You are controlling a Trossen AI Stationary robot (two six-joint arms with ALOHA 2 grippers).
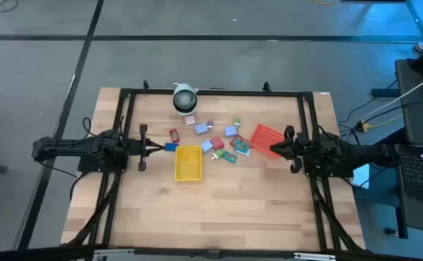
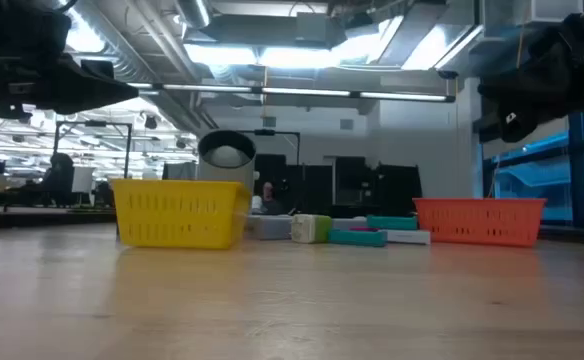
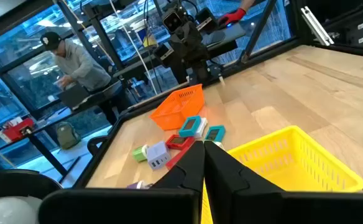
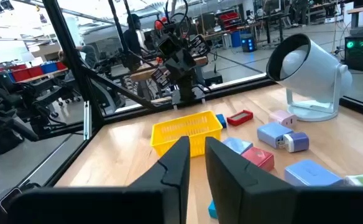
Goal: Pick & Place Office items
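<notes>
A: Start with the biggest thing.

B: The wooden tabletop [image 1: 219, 210], with a dark frame around it. One arm reaches in from each side, both held above the wood.

A: And the trays?

B: The yellow tray [image 1: 188, 162] lies a little left of the middle. The red-orange tray [image 1: 264, 138] sits to its right, turned at an angle, just beside the right arm's tip. At the far edge stands a white round object [image 1: 185, 98] with a dark centre.

A: How do the arms stand?

B: The left end effector [image 1: 157, 147] hangs just left of the yellow tray, fingers clenched together, grasping nothing. The right end effector [image 1: 273, 149] hovers by the near corner of the red-orange tray. The right wrist view shows a narrow slit between its fingers [image 4: 175, 163], so they are slightly open, with nothing between them.

A: Where are the office items?

B: The office items [image 1: 215, 138] lie scattered on the wood between the two trays and behind the yellow one. A blue block [image 1: 170, 147] lies just beside the left fingertips, a red packet [image 1: 174, 135] a little farther back. Lavender blocks and teal-green packets cluster near the red-orange tray. Neither tray has anything in it.

A: Anyone around?

B: A person [image 3: 76, 62] in a cap stands beyond the table, in the left wrist view.
</notes>
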